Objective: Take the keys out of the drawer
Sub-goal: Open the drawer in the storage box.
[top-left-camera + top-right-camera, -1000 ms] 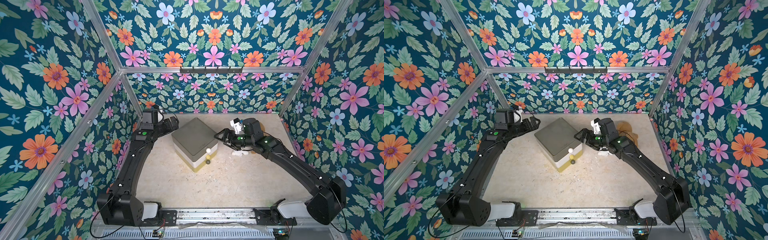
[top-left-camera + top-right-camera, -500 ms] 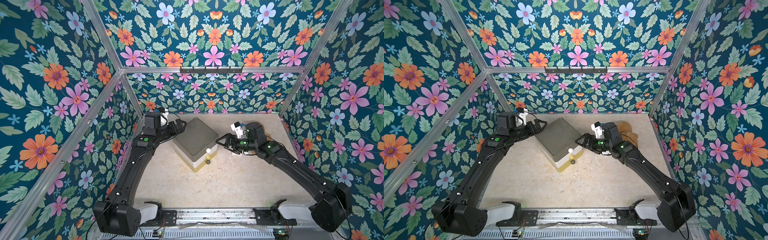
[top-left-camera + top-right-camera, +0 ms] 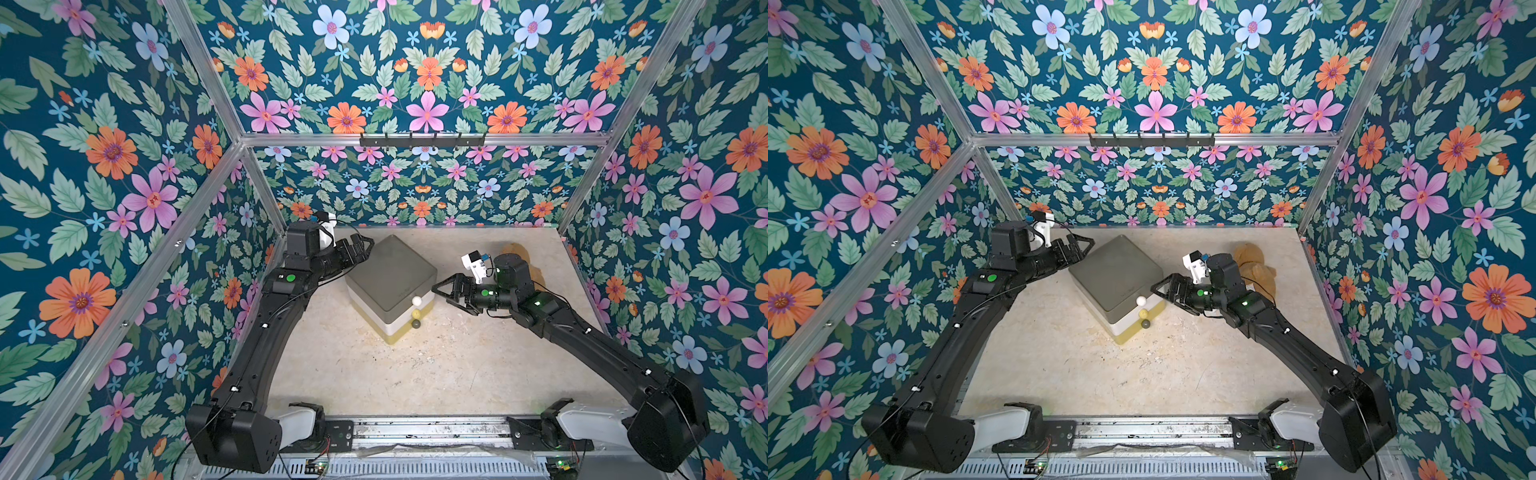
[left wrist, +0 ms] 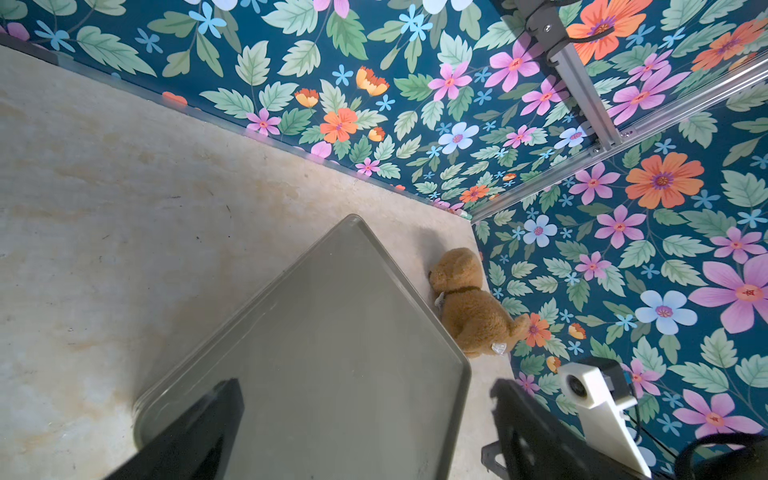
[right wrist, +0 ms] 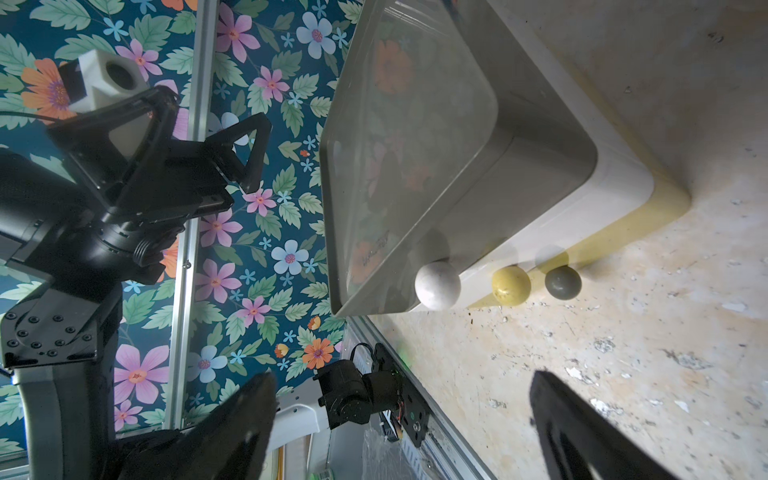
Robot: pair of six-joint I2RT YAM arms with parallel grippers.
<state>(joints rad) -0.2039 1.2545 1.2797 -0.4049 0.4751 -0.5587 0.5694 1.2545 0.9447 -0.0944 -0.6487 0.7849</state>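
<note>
The right claw (image 3: 439, 292), spread wide, is pointing level at the drawer box's (image 3: 390, 274) white knob (image 3: 417, 301). The left claw (image 3: 365, 246), also spread, is hanging behind it.

Lab booth: floral walls (image 3: 424, 83), aluminium frame (image 3: 540, 139)

Both top views hang high at the front, looking down and toward the back wall (image 3: 415, 187), whole table (image 3: 415, 374) in frame. Left wrist view sits close above the drawer unit (image 4: 332, 353), facing the back right corner (image 4: 471, 218). Right wrist view looks low and close at its knobs (image 5: 437, 285), facing left. All four share that unit.
</note>
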